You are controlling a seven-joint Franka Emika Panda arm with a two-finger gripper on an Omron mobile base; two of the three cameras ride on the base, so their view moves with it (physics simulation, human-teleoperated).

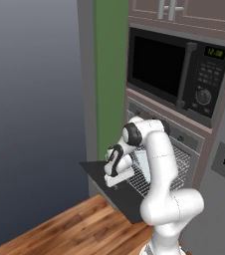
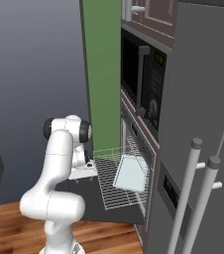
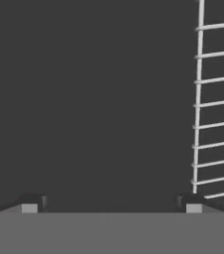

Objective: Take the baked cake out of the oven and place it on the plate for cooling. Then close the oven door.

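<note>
The oven (image 1: 181, 135) stands under the microwave. Its door (image 1: 115, 195) is dropped flat and open. A wire rack (image 2: 115, 187) is pulled out over the door (image 2: 91, 204), and a pale square tray (image 2: 132, 173) rests tilted on it. My gripper (image 1: 113, 183) points down just above the door, left of the rack's edge. In the hand view the gripper (image 3: 111, 202) is open, with only dark door panel (image 3: 94, 99) between the fingertips (image 3: 32, 201) and the rack's wires (image 3: 199, 99) at the right. The baked cake and the plate are out of view.
A black microwave (image 1: 176, 72) with a green clock sits above the oven. A grey fridge (image 2: 203, 149) with two bar handles stands to the right. A green wall panel (image 2: 101, 74) runs beside the oven, with wood floor (image 1: 69, 229) below.
</note>
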